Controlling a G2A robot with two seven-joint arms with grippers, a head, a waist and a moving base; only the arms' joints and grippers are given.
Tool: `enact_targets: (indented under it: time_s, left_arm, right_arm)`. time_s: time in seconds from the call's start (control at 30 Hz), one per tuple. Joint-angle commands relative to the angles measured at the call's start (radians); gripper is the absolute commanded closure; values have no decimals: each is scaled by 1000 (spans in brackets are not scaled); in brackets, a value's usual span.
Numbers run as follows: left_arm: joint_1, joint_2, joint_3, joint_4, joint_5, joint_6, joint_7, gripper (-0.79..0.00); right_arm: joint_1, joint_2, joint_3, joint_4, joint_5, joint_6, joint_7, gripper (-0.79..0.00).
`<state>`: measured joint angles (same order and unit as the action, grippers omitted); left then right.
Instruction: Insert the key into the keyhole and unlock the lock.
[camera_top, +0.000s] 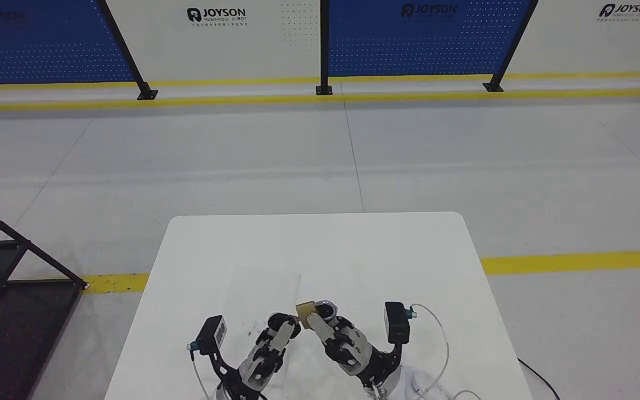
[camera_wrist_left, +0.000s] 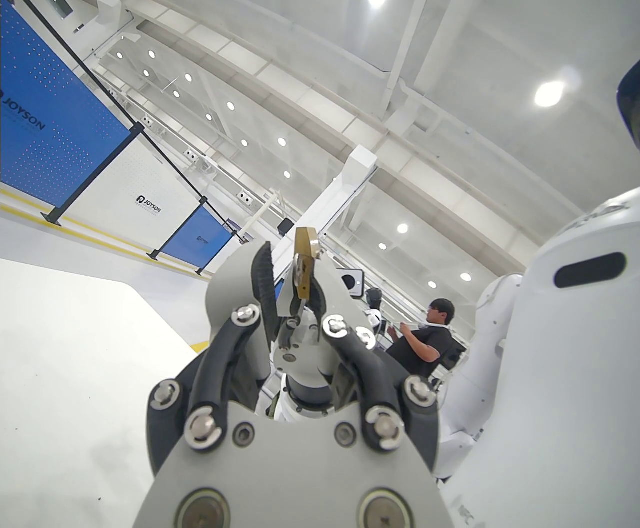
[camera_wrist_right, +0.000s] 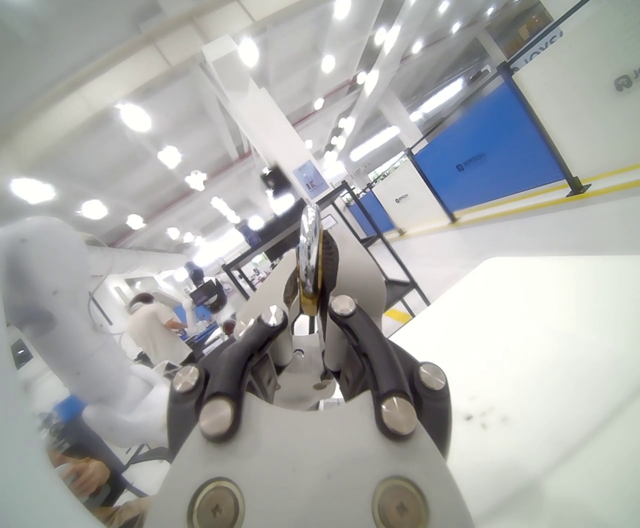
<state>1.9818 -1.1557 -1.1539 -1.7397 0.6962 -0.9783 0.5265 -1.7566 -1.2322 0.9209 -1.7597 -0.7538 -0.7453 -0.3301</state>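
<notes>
Over the table's near edge my two grippers meet tip to tip. My right gripper (camera_wrist_right: 312, 280) is shut on the lock; its silver shackle (camera_wrist_right: 309, 235) sticks up past the fingers and its brass body (camera_wrist_right: 306, 300) sits between the pads. From above, the brass lock (camera_top: 306, 308) shows at the right gripper (camera_top: 316, 320). My left gripper (camera_wrist_left: 295, 285) is partly open and holds nothing, with its tip by the lock. The left gripper (camera_top: 287, 327) is just left of the lock. The keyhole is hidden.
The white table (camera_top: 320, 255) stretches away beyond the grippers. A white cable (camera_top: 440, 350) runs along its near right corner. A black frame (camera_top: 30, 265) stands off the table's left side.
</notes>
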Motion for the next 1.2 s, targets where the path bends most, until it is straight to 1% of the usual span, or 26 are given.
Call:
enact_targets:
  time_s: [0.0, 0.2, 0.3, 0.43, 0.53, 0.67, 0.8, 0.97, 1.17]
  left_arm:
    - [0, -1, -1, 0, 4, 1, -1, 0]
    - [3, -3, -6, 1, 17, -3, 0, 0]
    - [4, -4, -17, -5, 51, 6, 11, 0]
    - [5, -8, -31, -8, 139, 23, 64, 0]
    - [6, -13, -39, -7, 237, 44, 133, 0]
    - [5, -19, -42, -1, 411, 118, 251, 0]
    - [-2, -23, -28, 23, 545, 188, 373, 0]
    - [-17, -26, -17, 52, 696, 322, 523, 0]
    - [-37, -25, -9, 84, 795, 438, 608, 0]
  right_arm:
    - [0, 0, -1, -1, -2, 1, 3, 0]
    - [0, 2, -3, -4, -4, 4, 12, 0]
    - [0, 2, -3, -4, -4, 4, 15, 0]
    - [-1, 3, -3, -6, -3, 5, 21, 0]
    - [-1, 5, -2, -8, -3, 7, 27, 0]
    - [-7, 7, 2, -15, -5, 4, 32, 0]
    - [-15, 10, 6, -23, -10, 4, 34, 0]
    - [-18, 12, 6, -27, -9, 9, 39, 0]
    - [-19, 14, 6, -30, -10, 16, 49, 0]
